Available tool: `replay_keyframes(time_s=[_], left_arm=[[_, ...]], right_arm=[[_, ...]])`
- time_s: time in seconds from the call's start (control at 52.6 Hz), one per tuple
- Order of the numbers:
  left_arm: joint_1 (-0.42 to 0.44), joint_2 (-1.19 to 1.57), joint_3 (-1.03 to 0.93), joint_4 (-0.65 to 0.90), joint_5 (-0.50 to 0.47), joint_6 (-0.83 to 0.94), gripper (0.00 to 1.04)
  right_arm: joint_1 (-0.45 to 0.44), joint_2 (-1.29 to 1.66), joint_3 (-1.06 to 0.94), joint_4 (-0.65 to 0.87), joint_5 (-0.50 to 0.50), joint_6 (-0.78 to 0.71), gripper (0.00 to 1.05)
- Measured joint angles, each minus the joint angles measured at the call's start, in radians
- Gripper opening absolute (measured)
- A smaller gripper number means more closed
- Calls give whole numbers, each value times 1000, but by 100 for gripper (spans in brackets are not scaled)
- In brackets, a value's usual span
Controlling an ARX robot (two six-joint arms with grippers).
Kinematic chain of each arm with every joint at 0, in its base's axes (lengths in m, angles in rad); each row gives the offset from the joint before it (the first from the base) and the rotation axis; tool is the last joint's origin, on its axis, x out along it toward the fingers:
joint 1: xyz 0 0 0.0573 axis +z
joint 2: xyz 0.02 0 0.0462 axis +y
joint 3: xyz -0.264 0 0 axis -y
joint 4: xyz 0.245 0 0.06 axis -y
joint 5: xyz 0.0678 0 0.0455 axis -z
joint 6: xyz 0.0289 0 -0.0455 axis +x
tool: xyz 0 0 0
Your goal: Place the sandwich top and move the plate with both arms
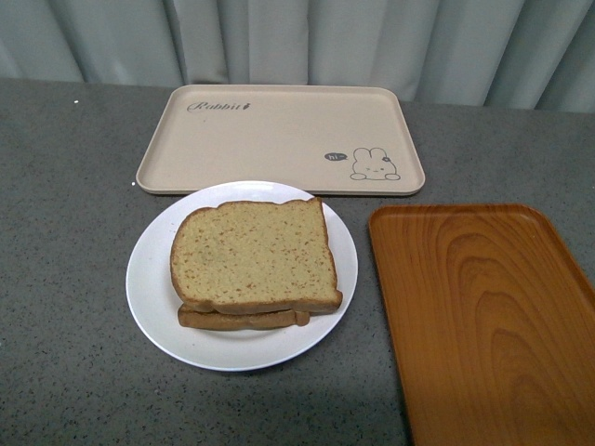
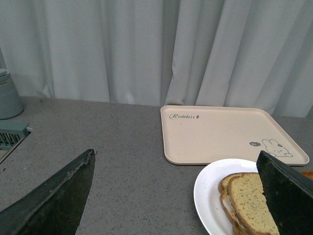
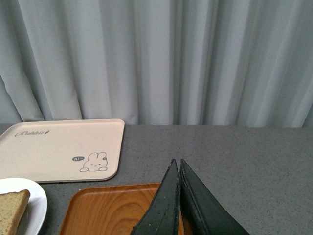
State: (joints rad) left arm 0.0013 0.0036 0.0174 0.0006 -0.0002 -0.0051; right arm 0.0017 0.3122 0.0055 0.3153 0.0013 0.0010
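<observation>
The sandwich top [image 1: 253, 253], a plain tan speckled slice with brown crust, lies on a lower slice on the round white plate [image 1: 149, 279] in the middle of the grey table. Neither arm shows in the front view. In the left wrist view my left gripper [image 2: 177, 161] is open and empty, its fingers [image 2: 58, 196] wide apart above the table just left of the plate [image 2: 208, 191] and the sandwich top [image 2: 249, 200]. In the right wrist view my right gripper [image 3: 176, 164] is shut and empty above the orange tray's far edge.
The beige rabbit tray [image 1: 279, 135] lies behind the plate. The orange wooden tray [image 1: 483, 316] lies right of the plate, also in the right wrist view [image 3: 107, 210]. A grey curtain hangs behind the table. A pale container [image 2: 9, 95] stands far left.
</observation>
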Motion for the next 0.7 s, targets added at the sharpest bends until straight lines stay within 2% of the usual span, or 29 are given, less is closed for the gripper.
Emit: replay_keyframes(time_s=[0.533,0.628,0.704], left_arm=[[0,0,0,0,0,0,98],[0,0,0,0,0,0,98],[0,0,0,0,0,0,98]], right_arm=[[0,-136,0,-135,0,0,1],[0,-278,0,-306,-2,0,1],[0,-307,0,-309,-3,0,1]])
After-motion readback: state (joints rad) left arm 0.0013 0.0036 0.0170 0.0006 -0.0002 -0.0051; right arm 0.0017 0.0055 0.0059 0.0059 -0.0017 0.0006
